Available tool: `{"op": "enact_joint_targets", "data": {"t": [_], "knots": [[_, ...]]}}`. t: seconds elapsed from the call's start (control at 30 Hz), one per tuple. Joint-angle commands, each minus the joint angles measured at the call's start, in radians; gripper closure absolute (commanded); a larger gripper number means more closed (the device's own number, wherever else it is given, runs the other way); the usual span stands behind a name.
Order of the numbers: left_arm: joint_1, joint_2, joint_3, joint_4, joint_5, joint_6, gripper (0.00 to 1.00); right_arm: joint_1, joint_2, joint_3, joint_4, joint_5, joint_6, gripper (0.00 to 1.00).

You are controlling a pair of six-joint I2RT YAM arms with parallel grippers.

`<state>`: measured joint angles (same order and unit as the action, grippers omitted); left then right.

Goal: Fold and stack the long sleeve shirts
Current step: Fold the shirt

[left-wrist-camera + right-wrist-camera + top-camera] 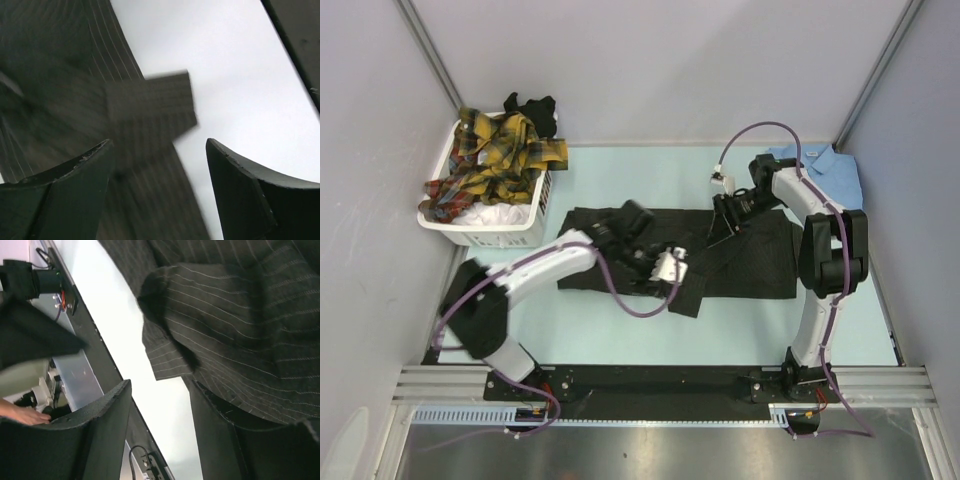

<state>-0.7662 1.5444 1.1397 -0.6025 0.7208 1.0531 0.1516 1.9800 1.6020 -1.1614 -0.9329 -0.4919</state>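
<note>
I'm partway through folding the black pinstriped shirt [760, 255]. It lies spread across the middle of the worktop [620, 340], with 1 flap hanging out of line at its near edge.

My right hand [725, 225] is low over the shirt's far right part. On its wrist camera the 2 fingers stand apart, with bare worktop showing in the gap. A fold of striped cloth lies below the fingers and is not pinched.

My left hand [645, 255] hovers over the near middle of the shirt, spread wide and holding nothing. Its view is blurred.

The light blue shirt [820, 165] sits folded in the far right corner, which I take to be the start of the stack. The plaid shirts [490, 160] are heaped in the basket [485, 238] at far left.

Next both hands need to take an edge of the black shirt and bring it over. The loose flap near my left hand looks like the first thing to tidy.
</note>
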Motion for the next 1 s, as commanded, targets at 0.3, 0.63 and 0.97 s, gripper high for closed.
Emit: {"op": "enact_joint_targets", "data": {"t": [0.3, 0.63, 0.97], "knots": [[-0.179, 0.549, 0.555, -0.247, -0.060, 0.197, 0.23, -0.107, -0.081, -0.108, 0.213, 0.005, 0.168, 0.46], [-0.179, 0.609, 0.526, -0.267, -0.164, 0.214, 0.30, -0.144, -0.132, -0.166, 0.178, -0.024, 0.122, 0.44], [-0.179, 0.554, 0.512, -0.310, -0.101, 0.240, 0.95, -0.195, -0.162, -0.198, 0.157, -0.030, 0.081, 0.45]]}}
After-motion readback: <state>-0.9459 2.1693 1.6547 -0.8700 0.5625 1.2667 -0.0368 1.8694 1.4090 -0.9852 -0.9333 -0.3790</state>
